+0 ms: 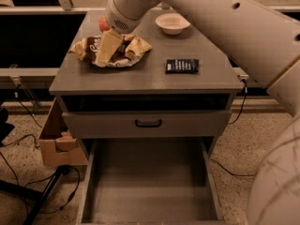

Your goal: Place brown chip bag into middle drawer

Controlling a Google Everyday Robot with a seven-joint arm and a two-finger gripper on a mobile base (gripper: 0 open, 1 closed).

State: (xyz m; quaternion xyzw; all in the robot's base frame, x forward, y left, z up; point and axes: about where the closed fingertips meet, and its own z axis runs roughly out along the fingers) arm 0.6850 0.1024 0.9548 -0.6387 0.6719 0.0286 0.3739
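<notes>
The brown chip bag (90, 45) lies crinkled on the cabinet top (150, 76), at the back left, with tan-yellow ends and white script. My gripper (108, 46) hangs from the big white arm (197, 13) and is above the middle of the bag, hiding part of it. The middle drawer (147, 182) stands pulled out at the bottom of the view. It is a wide grey box with a bare floor.
An orange-red ball (103, 23) sits just behind the bag. A white bowl (172, 22) and a flat navy packet (182, 65) lie to the right. A shut drawer front with a black handle (148, 123) is above the open drawer. A cardboard box (58, 142) and cables lie at the left.
</notes>
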